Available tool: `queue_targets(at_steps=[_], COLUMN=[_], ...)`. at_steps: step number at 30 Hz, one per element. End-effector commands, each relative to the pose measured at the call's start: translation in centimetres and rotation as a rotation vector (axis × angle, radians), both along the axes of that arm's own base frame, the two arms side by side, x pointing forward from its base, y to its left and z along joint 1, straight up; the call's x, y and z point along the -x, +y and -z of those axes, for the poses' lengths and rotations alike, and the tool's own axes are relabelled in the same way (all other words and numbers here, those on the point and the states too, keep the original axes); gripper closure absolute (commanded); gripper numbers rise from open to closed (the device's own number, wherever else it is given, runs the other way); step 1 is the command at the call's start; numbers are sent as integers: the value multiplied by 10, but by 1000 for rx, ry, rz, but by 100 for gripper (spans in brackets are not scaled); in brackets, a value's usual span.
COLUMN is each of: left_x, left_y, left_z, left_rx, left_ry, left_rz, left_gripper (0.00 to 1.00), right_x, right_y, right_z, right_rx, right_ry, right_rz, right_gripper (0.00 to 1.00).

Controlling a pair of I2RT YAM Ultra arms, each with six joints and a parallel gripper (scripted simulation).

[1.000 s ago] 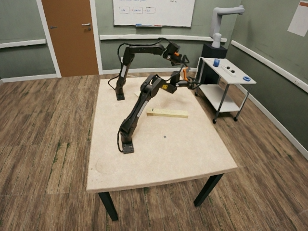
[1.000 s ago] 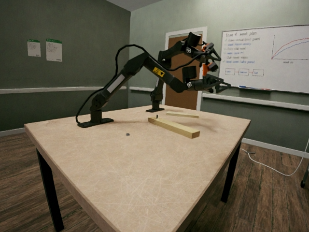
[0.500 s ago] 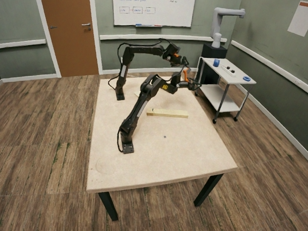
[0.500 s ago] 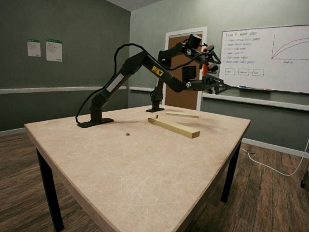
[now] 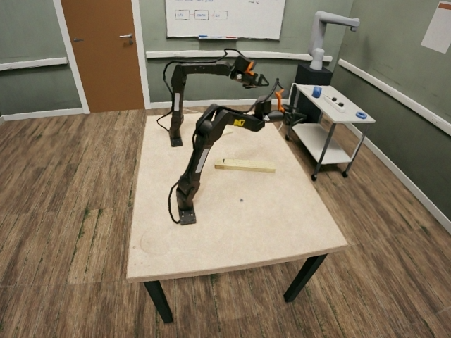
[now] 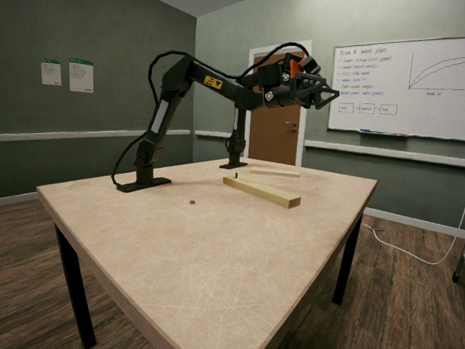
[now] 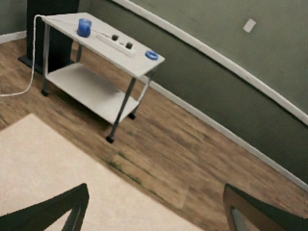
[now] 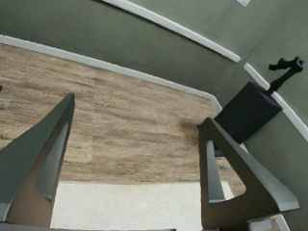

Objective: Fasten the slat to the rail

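Rail bolted and waiting; slat and nut loose on the tabletop.
Your rail (image 5: 247, 166) (image 6: 262, 191) looks solid. Beyond it, the slat (image 6: 275, 173) looks light and stiff; grip its long edges, hole end free. Your left claw (image 5: 260, 82) (image 6: 308, 84) (image 7: 155, 192) and right claw (image 5: 299, 117) (image 6: 326, 94) (image 8: 144, 111) are wide open. You can't tell what's in the blue cup (image 5: 316, 91) (image 7: 84, 28). The bolt (image 5: 223, 160) (image 6: 236, 175) stands upright; pinch the small nut (image 5: 241, 200) (image 6: 192, 202) by opposite sides.

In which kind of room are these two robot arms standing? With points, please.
Probably a robotics lab or training room: a whiteboard (image 5: 223, 22) (image 6: 397, 113) with charts, a wheeled cart (image 5: 328, 135) (image 7: 91, 91), another arm (image 5: 317, 39) on a pedestal.
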State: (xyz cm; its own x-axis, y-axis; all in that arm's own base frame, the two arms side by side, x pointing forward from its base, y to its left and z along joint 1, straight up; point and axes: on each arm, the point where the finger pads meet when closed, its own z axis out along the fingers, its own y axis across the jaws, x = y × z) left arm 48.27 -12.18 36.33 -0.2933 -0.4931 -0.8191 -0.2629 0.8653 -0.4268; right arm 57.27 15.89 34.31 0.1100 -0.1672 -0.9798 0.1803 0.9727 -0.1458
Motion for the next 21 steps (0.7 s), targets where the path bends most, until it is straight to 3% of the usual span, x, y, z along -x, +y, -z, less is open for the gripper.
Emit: queue_targets(at_steps=[1, 12, 21], left_x=[6, 26, 55], left_y=[16, 53, 87], left_z=[-25, -37, -45], left_rx=[-24, -122, -253], left_ry=[-85, -158, -246], left_rz=[48, 99, 143], left_gripper=[0, 0, 0], right_x=[11, 49, 102], right_y=[-19, -72, -118], right_z=[-14, -46, -65], right_rx=[-14, -44, -85], right_ry=[34, 54, 81], right_rz=[-46, -82, -118], right_gripper=[0, 0, 0])
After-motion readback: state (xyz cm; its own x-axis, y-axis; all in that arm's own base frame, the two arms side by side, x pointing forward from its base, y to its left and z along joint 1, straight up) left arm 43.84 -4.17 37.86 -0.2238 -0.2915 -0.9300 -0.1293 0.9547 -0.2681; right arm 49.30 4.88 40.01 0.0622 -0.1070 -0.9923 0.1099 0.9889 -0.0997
